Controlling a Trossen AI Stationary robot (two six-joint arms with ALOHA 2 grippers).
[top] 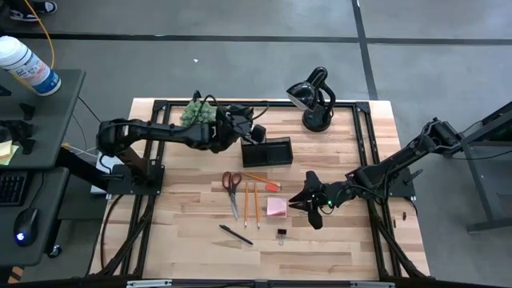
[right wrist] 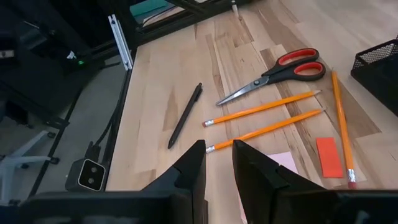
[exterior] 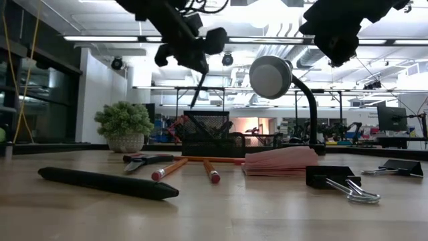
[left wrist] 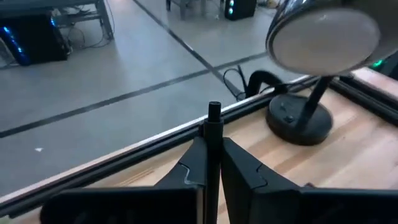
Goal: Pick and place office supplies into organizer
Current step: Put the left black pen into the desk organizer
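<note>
Table (top: 200, 256): one light wood top, framed by black rails; bare boards run along the near edge and the left side.

Arms: two. The left gripper (top: 254, 133) hangs over the organizer's left end at the far side of the table. Its fingers (left wrist: 194, 165) are closed on one black pen (left wrist: 213, 155), which stands upright between them. The right gripper (top: 310, 200) hovers just right of the sticky pad, with its fingers (right wrist: 193, 165) only a narrow slot apart and nothing between them.

Desk lamp (top: 314, 100): one, at the far edge, right of the organizer.

Plant (top: 197, 112): one, at the far left corner of the table, beside the left arm.

Organizer (top: 268, 152): one black mesh tray, centre-far, apart from the loose items.

Scissors (top: 232, 189): one pair, red handles, lying left of the pencils.

Pencils: three. Two (top: 247, 204) lie parallel, pointing toward the far edge. One (top: 258, 177) lies slantwise in front of the organizer.

Second pen (top: 236, 234): one, lying near the front, clear of its neighbours.

Pink sticky pad (top: 277, 208): one, right of the pencils.

Orange eraser-like block (right wrist: 327, 157): one, between the pad and the slanted pencil.

Binder clip (top: 282, 235): one counted from above, near the pad.
</note>
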